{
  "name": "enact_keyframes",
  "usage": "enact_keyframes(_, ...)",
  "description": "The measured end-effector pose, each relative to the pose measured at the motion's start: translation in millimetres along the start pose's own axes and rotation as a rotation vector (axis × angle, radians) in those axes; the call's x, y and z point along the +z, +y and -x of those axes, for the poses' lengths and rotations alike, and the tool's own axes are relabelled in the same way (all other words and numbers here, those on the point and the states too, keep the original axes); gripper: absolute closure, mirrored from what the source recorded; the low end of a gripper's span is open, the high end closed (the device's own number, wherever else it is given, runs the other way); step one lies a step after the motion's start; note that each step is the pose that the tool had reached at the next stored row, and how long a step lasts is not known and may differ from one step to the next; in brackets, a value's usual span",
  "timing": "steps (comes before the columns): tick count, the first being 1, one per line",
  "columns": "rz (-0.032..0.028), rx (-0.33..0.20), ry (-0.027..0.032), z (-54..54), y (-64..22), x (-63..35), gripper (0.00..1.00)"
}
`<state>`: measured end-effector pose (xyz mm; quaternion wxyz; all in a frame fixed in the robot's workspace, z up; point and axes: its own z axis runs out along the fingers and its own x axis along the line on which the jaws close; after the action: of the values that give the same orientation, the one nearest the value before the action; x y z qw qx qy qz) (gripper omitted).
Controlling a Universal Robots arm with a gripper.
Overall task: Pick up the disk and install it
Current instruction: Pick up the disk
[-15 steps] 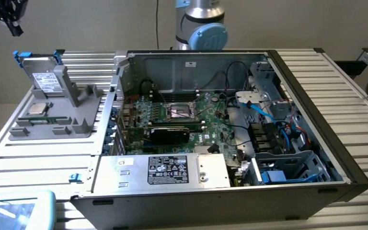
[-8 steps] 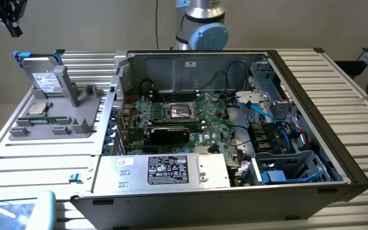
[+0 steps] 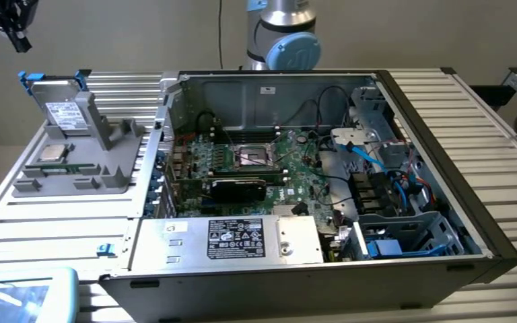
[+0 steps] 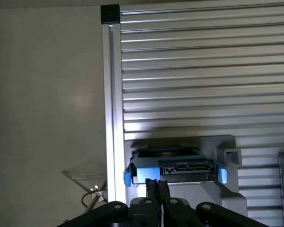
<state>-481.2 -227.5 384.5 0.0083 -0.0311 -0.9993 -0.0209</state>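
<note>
on the grey stand [image 3: 115,145] at the exterior view's left, beside the open case [image 3: 277,293]: disk [image 3: 64,111], upright, blue tabs up. above it, well apart: gripper [image 4: 156,183], fingers pressed together, nothing held.

We read the disk [image 3: 59,94] as dull grey metal, with a white, paper-like label [image 3: 64,116] and smooth bright-blue plastic tabs [image 3: 30,79]. The holder [image 3: 106,168] looks like matt grey plastic. The table [image 3: 52,222] is ribbed aluminium with a satin sheen. The computer case [image 3: 240,94] shows bare, dull sheet metal inside and a matt black rim.
</note>
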Motion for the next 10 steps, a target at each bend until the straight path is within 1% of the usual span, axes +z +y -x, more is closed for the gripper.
enact_keyframes(4, 0.0, 0.0, 0.0001, -0.1, -0.2, 0.0, 0.89)
enact_keyframes(5, 0.0, -0.004, -0.0013, -0.3, -0.3, 0.0, 0.89)
enact_keyframes(10, -0.0015, -0.093, 0.002, -0.2, -0.2, 0.0, 0.89)
